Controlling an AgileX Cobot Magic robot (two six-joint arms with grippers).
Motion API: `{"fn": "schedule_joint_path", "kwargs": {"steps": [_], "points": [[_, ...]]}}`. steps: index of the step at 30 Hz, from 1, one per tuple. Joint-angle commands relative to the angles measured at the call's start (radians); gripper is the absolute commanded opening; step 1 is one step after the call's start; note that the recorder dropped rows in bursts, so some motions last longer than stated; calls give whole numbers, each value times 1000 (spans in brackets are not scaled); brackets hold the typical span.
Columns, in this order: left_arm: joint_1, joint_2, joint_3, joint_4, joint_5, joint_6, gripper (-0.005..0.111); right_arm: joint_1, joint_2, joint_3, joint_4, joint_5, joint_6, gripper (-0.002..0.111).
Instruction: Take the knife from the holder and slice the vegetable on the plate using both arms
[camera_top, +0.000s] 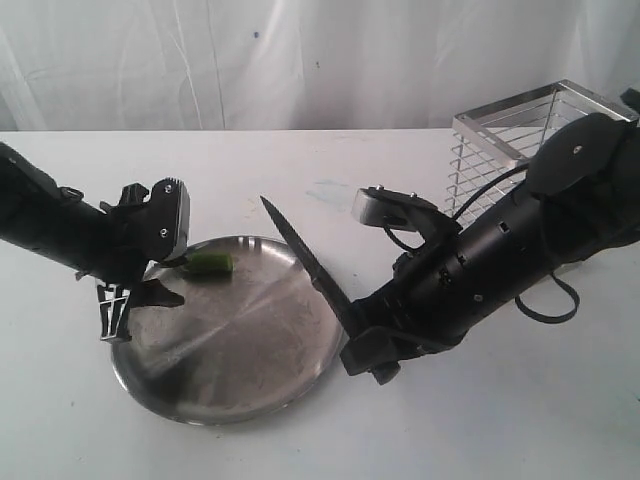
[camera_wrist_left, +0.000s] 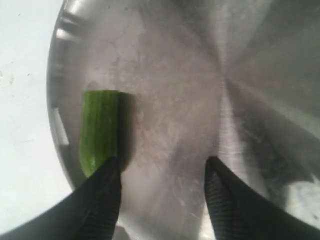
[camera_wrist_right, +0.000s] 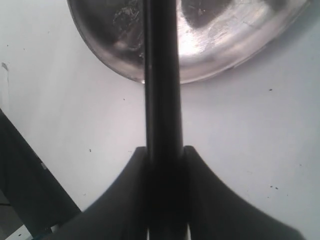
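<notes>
With our right gripper (camera_wrist_right: 162, 165) clamped on the knife (camera_top: 305, 258) handle and our left gripper (camera_wrist_left: 162, 175) spread beside the vegetable (camera_wrist_left: 99, 131) near the plate (camera_top: 250, 360) rim, we'd pinch this small, light, likely slippery piece across its middle.

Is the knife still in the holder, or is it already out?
Out. The right gripper is shut on the knife, its blade slanting up over the plate edge, apart from the holder.

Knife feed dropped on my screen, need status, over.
Right hand shut on knife, blade over plate. Left hand open by vegetable. Nothing blocking.
</notes>
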Motion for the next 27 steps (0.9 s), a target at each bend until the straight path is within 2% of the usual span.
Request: {"fn": "schedule_joint_path", "kwargs": {"steps": [1, 5, 8, 11, 19, 22, 23, 27], "points": [[-13, 85, -97, -40, -12, 161, 56, -7, -14, 3, 6, 13, -14, 0], [-12, 156, -208, -40, -10, 161, 56, -7, -14, 3, 9, 12, -14, 0], [-12, 198, -258, -38, 57, 161, 56, -7, -14, 3, 13, 12, -14, 0], [-12, 226, -281, 28, 123, 161, 56, -7, -14, 3, 13, 12, -14, 0], [-12, 248, -285, 72, 103, 157, 53, -7, -14, 3, 13, 16, -14, 0], [-12, 248, -285, 72, 101, 97, 37, -7, -14, 3, 13, 17, -14, 0], [-12, 248, -285, 72, 99, 73, 27, -7, -14, 3, 13, 19, -14, 0], [-12, 248, -285, 72, 64, -15, 1, -7, -14, 3, 15, 20, -14, 0]]}}
